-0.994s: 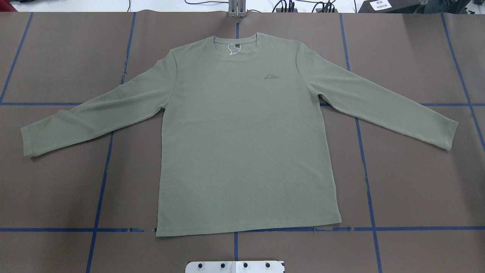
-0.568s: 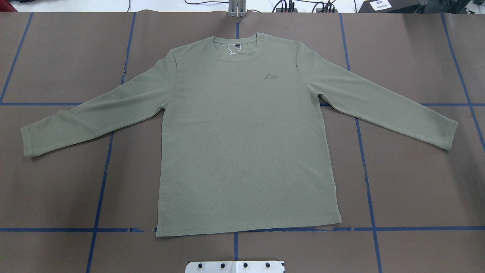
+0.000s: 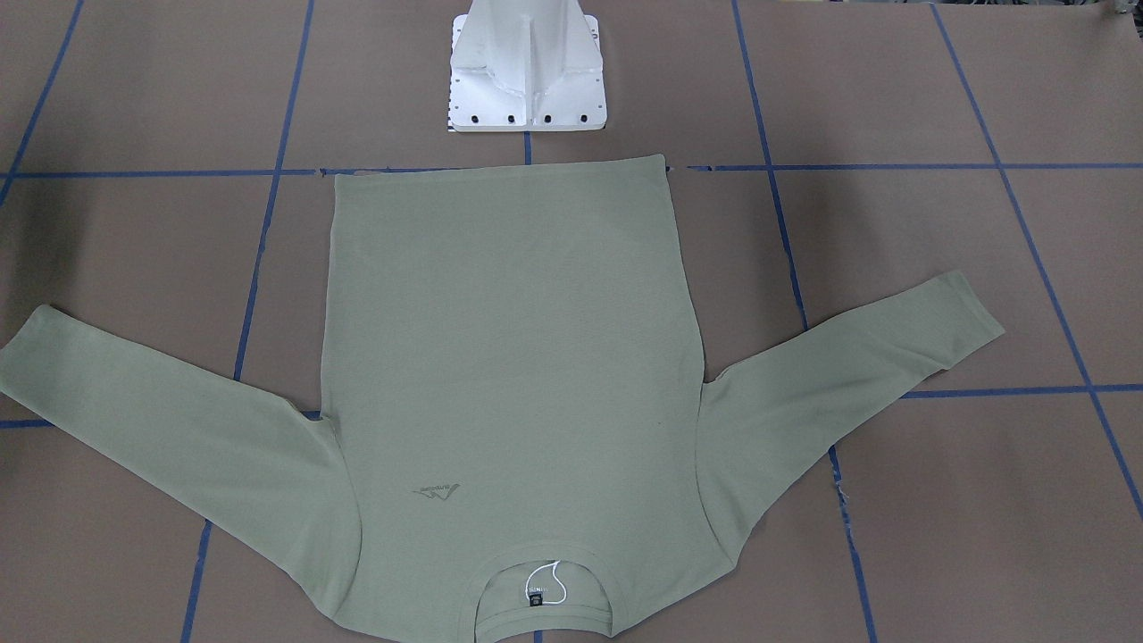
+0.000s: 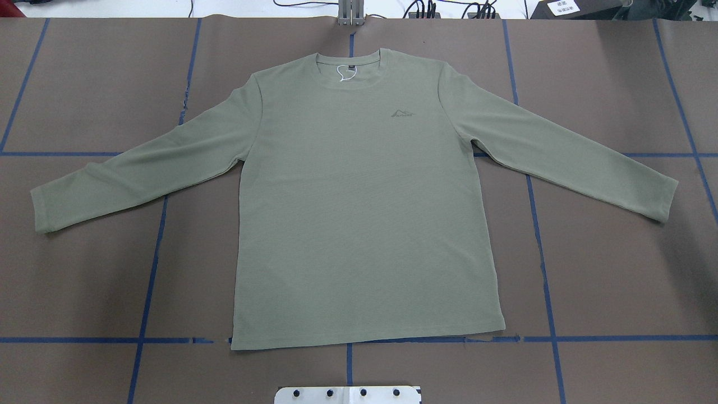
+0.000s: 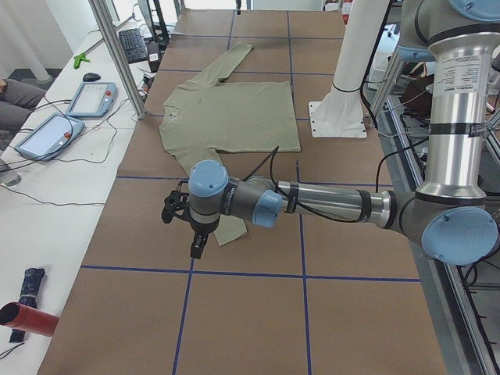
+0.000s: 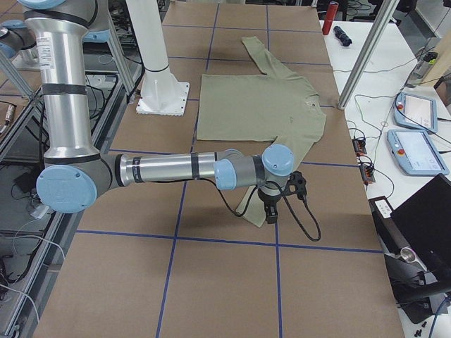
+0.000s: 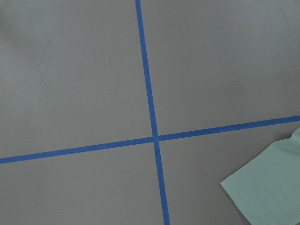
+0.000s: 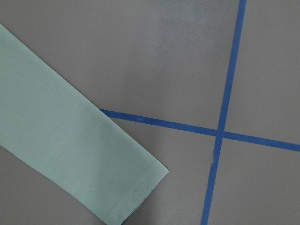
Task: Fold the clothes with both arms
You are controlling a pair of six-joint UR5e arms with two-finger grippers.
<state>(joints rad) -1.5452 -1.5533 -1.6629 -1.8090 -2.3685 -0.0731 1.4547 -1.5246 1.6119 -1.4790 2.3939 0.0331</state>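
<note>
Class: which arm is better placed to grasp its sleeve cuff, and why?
Probably right: the right arm has most of the right cuff in wrist view; the left arm, only a left cuff corner.

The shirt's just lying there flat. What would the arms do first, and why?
Probably lower the left gripper onto the left cuff and the right gripper onto the right cuff. The shirt lies flat with both sleeves spread and nothing folded yet. Each gripper hangs above the table by its cuff, touching no cloth. Folding the sleeves in looks like the natural start.
</note>
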